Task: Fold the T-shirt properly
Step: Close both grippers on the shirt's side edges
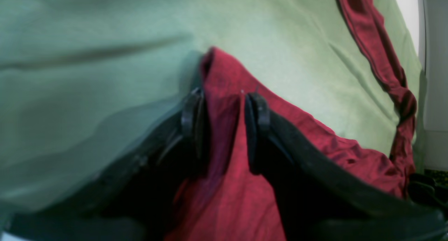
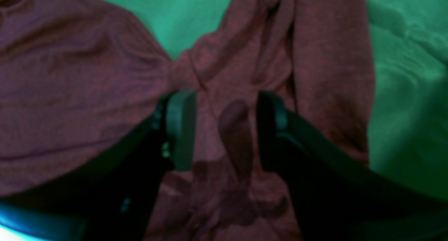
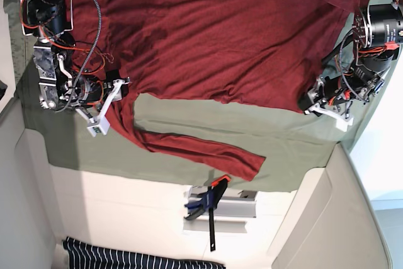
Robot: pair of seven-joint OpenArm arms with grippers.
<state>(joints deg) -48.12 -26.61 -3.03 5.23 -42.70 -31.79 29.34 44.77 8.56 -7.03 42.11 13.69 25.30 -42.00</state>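
Observation:
A dark red long-sleeved T-shirt [image 3: 214,36] lies spread on the green cloth, with one sleeve [image 3: 195,149] trailing toward the front. My left gripper [image 3: 313,102] is at the shirt's hem corner on the right. In the left wrist view its fingers [image 1: 257,129] stand open with a raised fold of red fabric [image 1: 224,104] between them. My right gripper [image 3: 118,89] is at the underarm, where the sleeve meets the body. In the right wrist view it [image 2: 224,129] stands open, and a low ridge of shirt fabric [image 2: 234,136] lies between the spread fingers without touching them.
The green cloth [image 3: 277,149] covers the table under the shirt. A clamp with an orange and black handle [image 3: 211,196] sits at the front edge on a metal rail. A striped dark cloth [image 3: 126,259] lies at the bottom left. Cream cushions [image 3: 334,218] border the table.

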